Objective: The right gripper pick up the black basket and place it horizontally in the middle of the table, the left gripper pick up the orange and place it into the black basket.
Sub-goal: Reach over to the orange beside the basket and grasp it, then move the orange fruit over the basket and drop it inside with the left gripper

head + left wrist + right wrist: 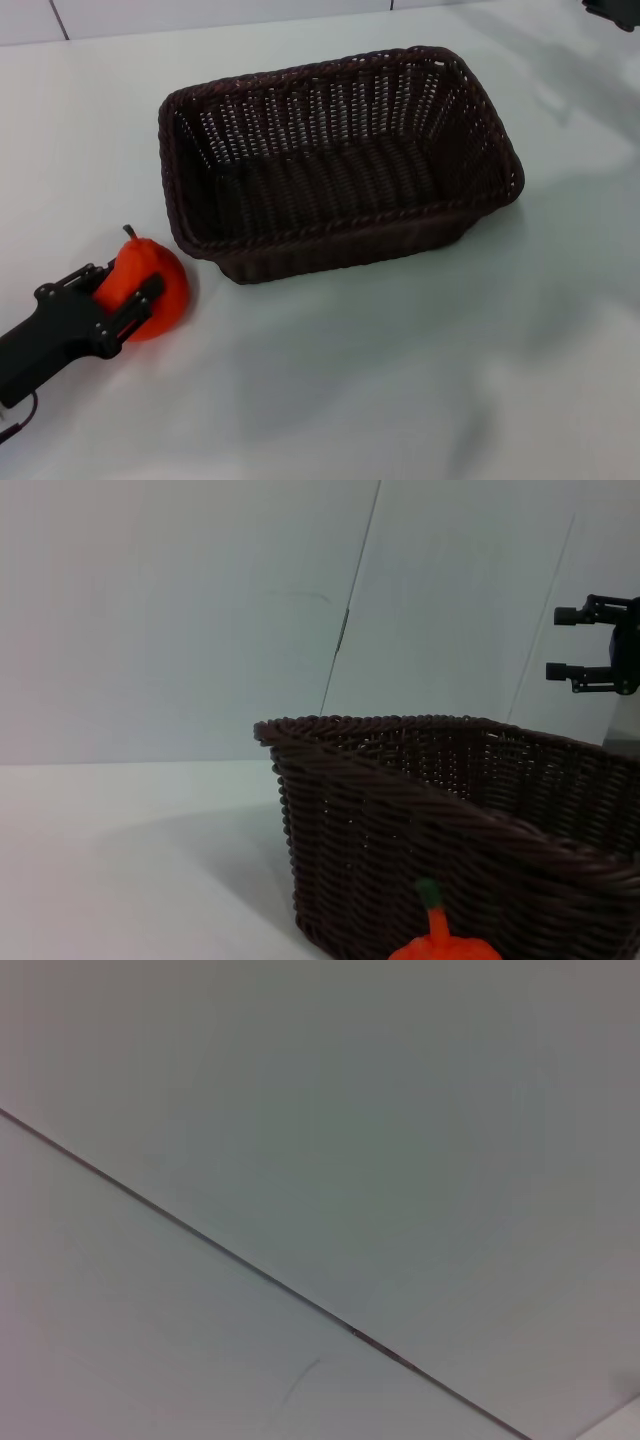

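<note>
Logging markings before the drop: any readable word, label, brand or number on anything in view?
None can be read.
black basket: plain weave, no tag.
orange: no sticker showing.
left pincer, around the orange: no lettering visible.
right pincer, raised beyond the basket: no lettering legible.
table: unmarked.

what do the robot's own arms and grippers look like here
The left gripper is a matte black, angular two-finger claw on a chunky black arm, with a thin dark cable trailing beneath it. The right gripper is also black, with two slim parallel fingers on a blocky body. No markings are visible.
</note>
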